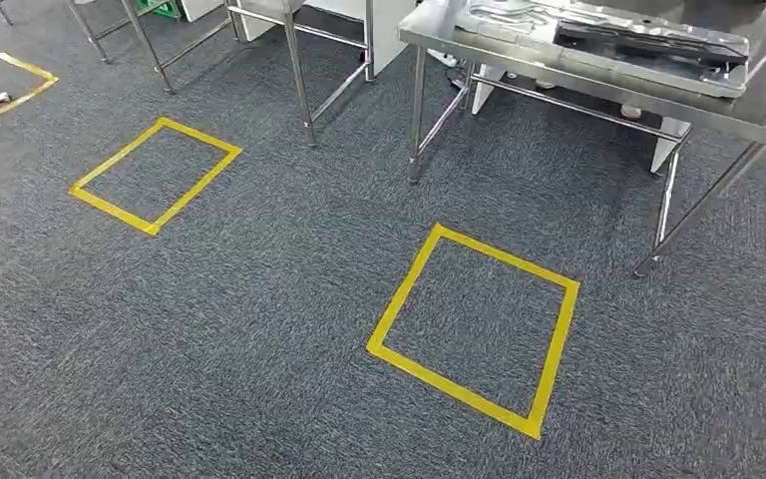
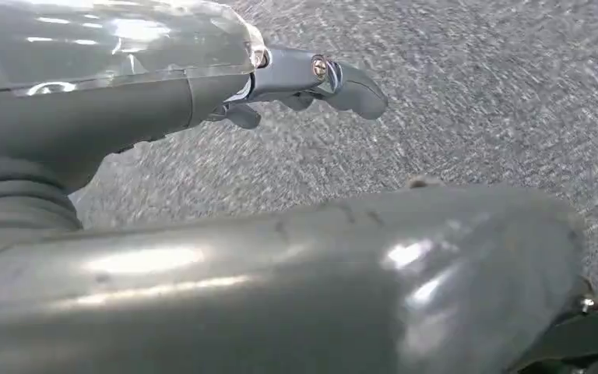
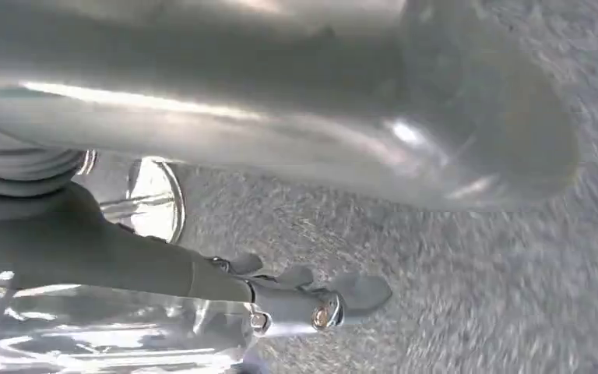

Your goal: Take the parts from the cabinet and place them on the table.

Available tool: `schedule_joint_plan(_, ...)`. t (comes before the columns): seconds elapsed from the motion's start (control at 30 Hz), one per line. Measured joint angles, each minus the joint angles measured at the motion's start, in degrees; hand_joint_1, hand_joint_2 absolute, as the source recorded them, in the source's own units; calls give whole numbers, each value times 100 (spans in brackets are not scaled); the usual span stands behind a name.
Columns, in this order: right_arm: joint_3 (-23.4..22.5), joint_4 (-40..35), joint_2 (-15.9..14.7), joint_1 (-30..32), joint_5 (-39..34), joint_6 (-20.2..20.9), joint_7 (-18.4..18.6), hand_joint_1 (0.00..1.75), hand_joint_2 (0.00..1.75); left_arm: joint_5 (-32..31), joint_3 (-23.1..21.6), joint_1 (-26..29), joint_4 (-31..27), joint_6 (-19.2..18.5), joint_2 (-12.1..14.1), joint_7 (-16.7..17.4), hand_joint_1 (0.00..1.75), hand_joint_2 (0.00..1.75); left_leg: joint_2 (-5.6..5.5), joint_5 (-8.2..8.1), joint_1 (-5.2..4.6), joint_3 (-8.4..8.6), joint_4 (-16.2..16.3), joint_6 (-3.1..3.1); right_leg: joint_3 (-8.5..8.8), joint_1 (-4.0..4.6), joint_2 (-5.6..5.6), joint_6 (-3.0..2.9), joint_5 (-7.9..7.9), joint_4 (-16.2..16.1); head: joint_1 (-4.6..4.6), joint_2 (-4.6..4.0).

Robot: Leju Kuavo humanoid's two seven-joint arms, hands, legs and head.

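Several yellow tape squares (image 1: pixel 474 329) mark the grey carpet (image 1: pixel 259 299), and a steel table (image 1: pixel 598 70) stands beyond them, already carrying a flat tray of parts (image 1: pixel 648 45). No cabinet is visible, so the robot seems to be walking between stations. Each wrist camera shows a big shiny curved part of the robot's own body against the arm; the left hand (image 2: pixel 296 82) and right hand (image 3: pixel 296 300) are open and hold nothing. Best to step squarely into the nearest square before reaching.
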Motion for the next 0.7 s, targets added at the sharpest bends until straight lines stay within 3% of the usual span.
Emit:
schedule_joint_plan(0.03, -46, -7, -44, 13, -6, 26, 0, 0, 0, 0, 66, 13, 2, 17, 4, 0, 0, 0, 276, -162, -5, -99, 193, -24, 5, 4, -50, -24, 8, -20, -2, 0)
schedule_joint_plan(0.07, -87, -13, -68, 36, -6, 55, 13, 0, 0, 7, 138, 6, 2, 17, 13, -7, 0, 0, 419, -415, 9, -279, 562, -59, -1, 8, -134, -56, 6, -19, -2, 0)
schedule_joint_plan(0.13, -137, -15, -90, 87, 33, 131, 24, 0, 0, 13, 277, 19, 4, 0, 46, -59, 0, 0, 506, -862, 46, -717, 1505, -137, -15, 12, -312, -61, -2, -18, -2, 0)
schedule_joint_plan(0.17, -144, -17, -94, 92, 59, 138, 24, 0, 0, 15, 323, 48, 7, -20, 61, -77, 0, 0, 516, -911, 72, -829, 1760, -171, -22, 12, -388, -57, -4, -15, -2, 0)
schedule_joint_plan(0.2, -151, -17, -92, 92, 77, 151, 24, 0, 0, 9, 380, 85, 13, -35, 79, -85, 0, 0, 533, -822, 99, -788, 1701, -193, -22, 8, -454, -49, -8, -14, 0, 0)
schedule_joint_plan(0.27, -159, -17, -92, 88, 85, 168, 24, 0, 0, 9, 450, 123, 20, -42, 111, -92, 0, 0, 625, -398, 143, -329, 875, -234, -5, -10, -592, -1, -33, 5, -2, 0)
schedule_joint_plan(0.3, -166, -15, -89, 87, 94, 192, 24, 0, 0, 11, 487, 120, 22, -40, 125, -92, 0, 0, 807, -181, 158, 14, 275, -248, 8, -16, -667, 41, -60, 35, -2, 0)
schedule_joint_plan(0.33, -168, -20, -96, 86, 111, 240, 15, 0, 0, 11, 531, 105, 22, -16, 124, -103, 0, 0, 1151, -170, 151, 153, -28, -210, 28, 25, -724, 92, -96, 75, -2, 0)
schedule_joint_plan(0.4, -168, -15, -87, 70, 173, 313, 13, 0, 0, 13, 566, 123, 35, 46, 135, -96, 0, 0, 982, -146, 105, 124, 2, -80, 60, 26, -823, 188, -119, 84, 0, 0)
schedule_joint_plan(0.47, -168, -15, -87, 11, 197, 337, 13, 0, 0, 9, 566, 165, 70, 61, 144, -68, 0, 0, 868, -132, 66, 92, -4, 1, 94, 0, -943, 262, -119, 62, 0, 0)
schedule_joint_plan(0.5, -166, -15, -85, -1, 199, 339, 15, 0, 0, 9, 566, 183, 83, 65, 164, -63, 0, 0, 808, -84, 117, 136, -42, 64, 92, -39, -816, 323, -161, 87, 0, 0)
schedule_joint_plan(0.53, -166, -15, -85, -7, 201, 345, 13, 0, 0, 7, 568, 186, 85, 74, 168, -63, 0, 0, 751, -71, 108, 112, -49, 91, 40, -52, -457, 343, -297, 224, 0, 0)
schedule_joint_plan(0.57, -166, -13, -83, 5, 201, 345, 15, 0, 0, 13, 568, 175, 92, 79, 173, -57, 0, 0, 692, -51, 94, 92, -48, 128, -124, -59, -266, 333, -542, 571, 2, 0)
schedule_joint_plan(0.63, -166, -11, -83, 50, 201, 343, 20, 0, 0, 13, 568, 159, 100, 133, 184, 56, 0, 0, 537, -35, 46, 51, -45, 165, -618, -47, -150, 318, -977, 1560, 0, 0)
schedule_joint_plan(0.67, -166, -11, -83, 58, 190, 345, 20, 0, 0, 15, 544, 168, 109, 157, 188, 170, 0, 0, 451, -28, 23, 42, -42, 176, -796, -47, -140, 301, -1022, 1870, 0, 0)
schedule_joint_plan(0.7, -166, -11, -79, 62, 175, 345, 24, 0, 0, 13, 490, 176, 114, 170, 197, 290, 0, 0, 371, -27, 3, 43, -42, 177, -852, -45, -136, 278, -933, 1911, 0, 0)
